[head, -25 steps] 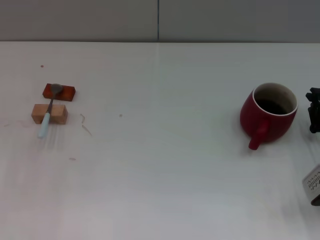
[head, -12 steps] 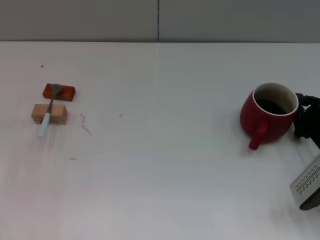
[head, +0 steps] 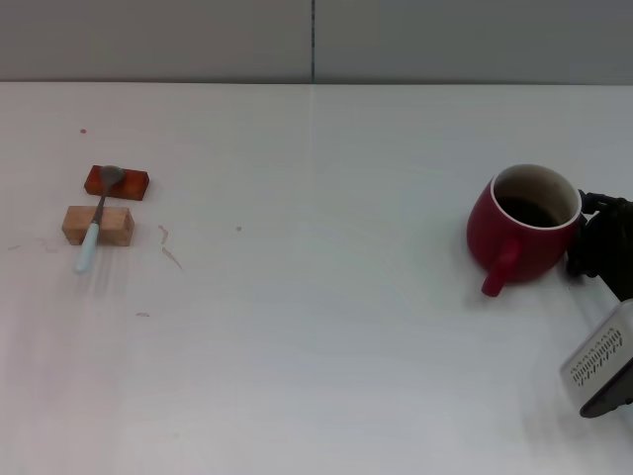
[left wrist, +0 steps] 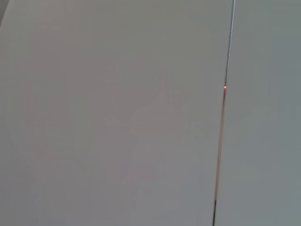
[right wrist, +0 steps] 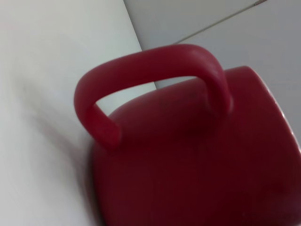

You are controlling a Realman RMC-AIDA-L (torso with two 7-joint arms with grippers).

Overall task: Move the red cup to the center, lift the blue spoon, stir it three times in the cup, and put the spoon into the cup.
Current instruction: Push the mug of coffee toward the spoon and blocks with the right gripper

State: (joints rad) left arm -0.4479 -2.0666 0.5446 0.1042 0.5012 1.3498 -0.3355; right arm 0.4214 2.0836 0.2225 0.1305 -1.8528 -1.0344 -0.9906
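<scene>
One red cup point(head: 524, 234) stands upright at the right of the white surface point(head: 326, 327), its dark inside holding nothing I can make out, handle toward the near side. The right tool point(head: 591, 245) touches its right wall; whether it is apart or together I cannot tell. One blue spoon point(head: 95, 229) lies far left across two small blocks point(head: 99, 225).

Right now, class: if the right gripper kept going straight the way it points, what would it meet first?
The red cup. The right gripper sits against the cup's right side in the head view, facing left toward it, and its wrist view is filled by the cup's body and handle. Whether they already touch is unclear.
</scene>
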